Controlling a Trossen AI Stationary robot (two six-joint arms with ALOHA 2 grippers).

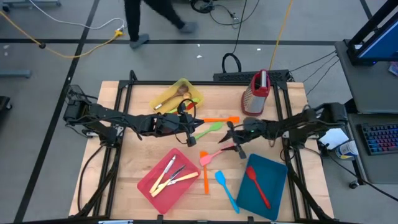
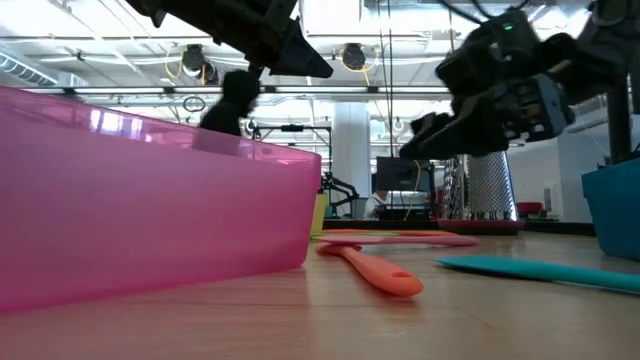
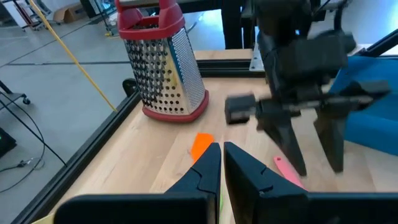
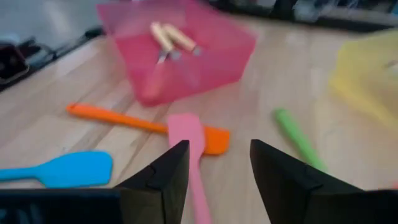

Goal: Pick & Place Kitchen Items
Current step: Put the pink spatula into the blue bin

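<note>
Right gripper (image 4: 214,168) — jaws apart, empty — hangs over the pink spatula (image 4: 189,140), handle running back beneath it; left gripper (image 3: 219,163) pinched shut.

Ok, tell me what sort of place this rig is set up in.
Probably a robotics lab or workshop, not a kitchen: cables trail over the bare floor, a keyboard sits beside the framed wooden table, and the low view shows exposed ceiling ducting.

Grater (image 1: 257,93) behind spatulas (image 1: 217,153); cutlery (image 1: 169,177) in tray (image 1: 154,185), spoon (image 1: 257,184) in another
</note>
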